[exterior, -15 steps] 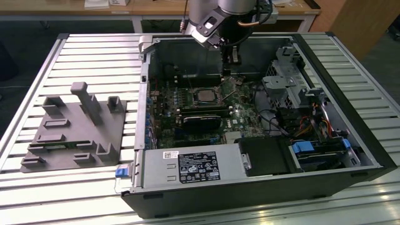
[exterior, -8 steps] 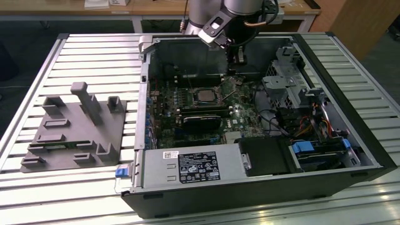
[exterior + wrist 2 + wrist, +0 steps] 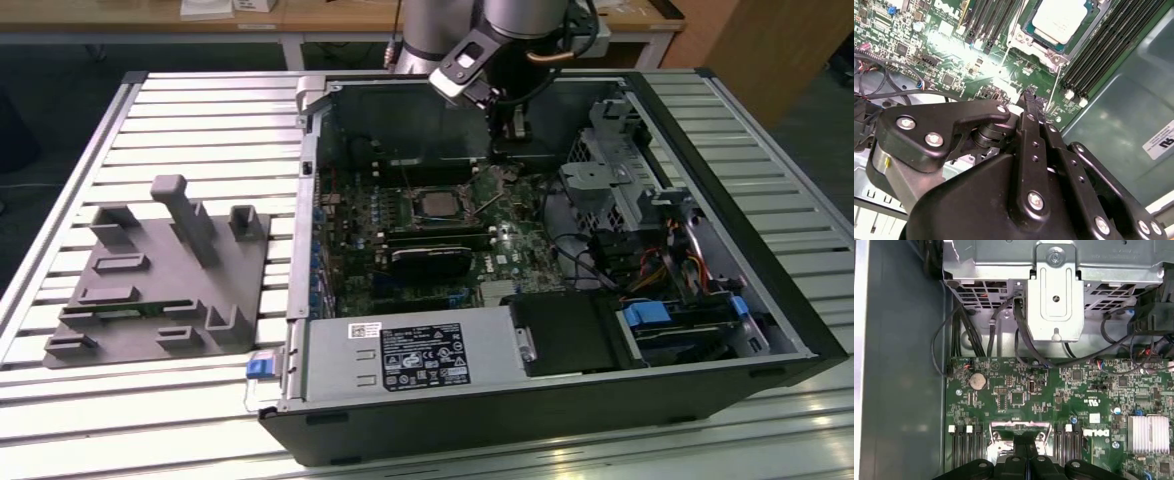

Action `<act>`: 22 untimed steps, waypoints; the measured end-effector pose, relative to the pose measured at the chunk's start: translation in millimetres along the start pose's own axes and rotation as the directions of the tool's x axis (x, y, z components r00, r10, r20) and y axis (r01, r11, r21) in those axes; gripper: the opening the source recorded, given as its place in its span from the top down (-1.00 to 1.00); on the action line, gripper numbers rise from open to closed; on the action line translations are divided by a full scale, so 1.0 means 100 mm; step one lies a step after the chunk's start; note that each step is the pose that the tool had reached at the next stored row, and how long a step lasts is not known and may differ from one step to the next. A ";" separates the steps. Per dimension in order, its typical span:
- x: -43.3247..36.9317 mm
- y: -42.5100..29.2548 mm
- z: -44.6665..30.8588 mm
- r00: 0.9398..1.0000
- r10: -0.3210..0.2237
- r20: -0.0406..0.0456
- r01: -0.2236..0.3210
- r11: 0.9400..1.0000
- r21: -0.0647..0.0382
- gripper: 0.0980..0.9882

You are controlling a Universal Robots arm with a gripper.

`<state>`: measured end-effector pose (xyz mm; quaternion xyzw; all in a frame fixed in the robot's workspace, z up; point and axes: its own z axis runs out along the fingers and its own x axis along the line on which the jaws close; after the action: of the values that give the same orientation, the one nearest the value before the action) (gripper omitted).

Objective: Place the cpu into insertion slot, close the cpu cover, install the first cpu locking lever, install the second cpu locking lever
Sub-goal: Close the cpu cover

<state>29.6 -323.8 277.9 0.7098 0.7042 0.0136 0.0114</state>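
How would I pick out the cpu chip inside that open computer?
Start at the open black computer case on the slatted table and find the green circuit board inside. Roughly mid-board sits the cpu, a small pale silvery square in a metal frame; its neighbours are long narrow black slots.

Bright light; strong glare on motherboard (image 3: 954, 50) in second wrist view; case (image 3: 400, 125) interior shadowed in exterior view.
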 end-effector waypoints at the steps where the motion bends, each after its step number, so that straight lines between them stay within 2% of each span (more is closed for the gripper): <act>1: 0.001 0.012 0.013 1.000 0.000 0.000 0.000 1.000 0.000 0.98; 14: 0.013 0.247 0.177 1.000 0.000 0.000 0.000 1.000 0.003 0.98; 18: 0.014 0.301 0.232 1.000 0.000 0.000 0.000 1.000 0.003 0.98; 22: 0.014 0.323 0.301 1.000 0.000 0.000 0.000 1.000 0.003 0.98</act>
<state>63.0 -322.6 248.9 0.7098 0.7042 0.0124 0.0103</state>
